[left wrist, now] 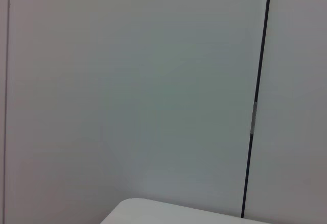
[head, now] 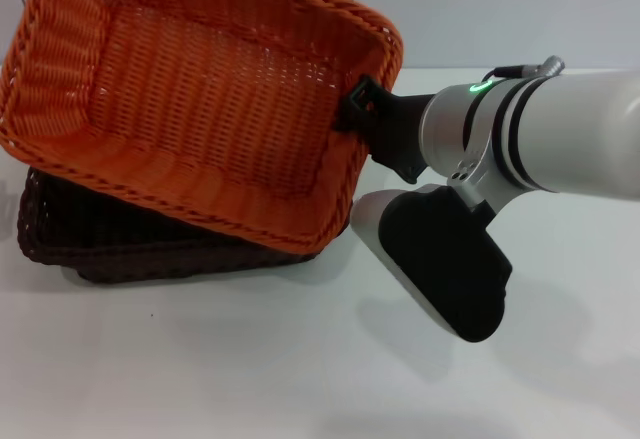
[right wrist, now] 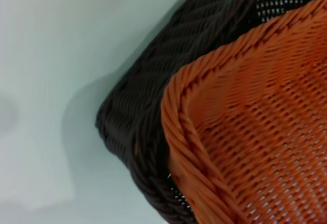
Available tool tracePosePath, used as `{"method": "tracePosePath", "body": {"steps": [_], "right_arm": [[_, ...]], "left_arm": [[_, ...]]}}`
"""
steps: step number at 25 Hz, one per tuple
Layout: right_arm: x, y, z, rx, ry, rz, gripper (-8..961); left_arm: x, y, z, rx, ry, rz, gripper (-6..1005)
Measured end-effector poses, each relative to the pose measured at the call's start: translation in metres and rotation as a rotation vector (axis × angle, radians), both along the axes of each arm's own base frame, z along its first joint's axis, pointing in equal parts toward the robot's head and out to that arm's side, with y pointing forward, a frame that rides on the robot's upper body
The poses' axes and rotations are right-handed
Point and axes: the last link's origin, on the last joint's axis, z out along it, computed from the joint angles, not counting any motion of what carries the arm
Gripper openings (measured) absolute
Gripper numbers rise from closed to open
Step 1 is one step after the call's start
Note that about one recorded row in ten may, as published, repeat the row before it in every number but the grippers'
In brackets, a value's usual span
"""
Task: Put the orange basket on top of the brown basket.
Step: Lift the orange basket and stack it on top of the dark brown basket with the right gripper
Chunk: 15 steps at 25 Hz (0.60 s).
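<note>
The orange basket (head: 190, 89) is tilted, with its near left part resting over the brown basket (head: 120, 244) and its right side raised. My right gripper (head: 362, 105) is shut on the orange basket's right rim, coming in from the right. The brown basket lies on the white table, mostly hidden under the orange one. In the right wrist view a corner of the orange basket (right wrist: 245, 132) overlaps a corner of the brown basket (right wrist: 153, 112). My left gripper is out of view; its wrist camera shows only a wall and a corner of the white table.
The white table (head: 250, 359) spreads in front and to the right of the baskets. My right arm (head: 560, 129) and its black and white wrist housing (head: 440, 259) hang over the table to the right. A wall stands behind.
</note>
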Motion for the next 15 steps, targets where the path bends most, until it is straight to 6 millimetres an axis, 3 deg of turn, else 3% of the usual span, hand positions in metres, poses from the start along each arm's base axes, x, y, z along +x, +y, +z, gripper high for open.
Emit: {"method": "tracePosePath", "body": {"steps": [8,15], "right_arm": [[-0.001,-0.014,0.008,0.011,0.066,-0.063,311],[-0.001,-0.034,0.022,0.030,0.173,-0.127,546]], "left_arm": [[0.002,0.006,0.000,-0.015,0.007,-0.004,784],[0.001,0.011,-0.002,-0.032,0.008,0.006,784]]}}
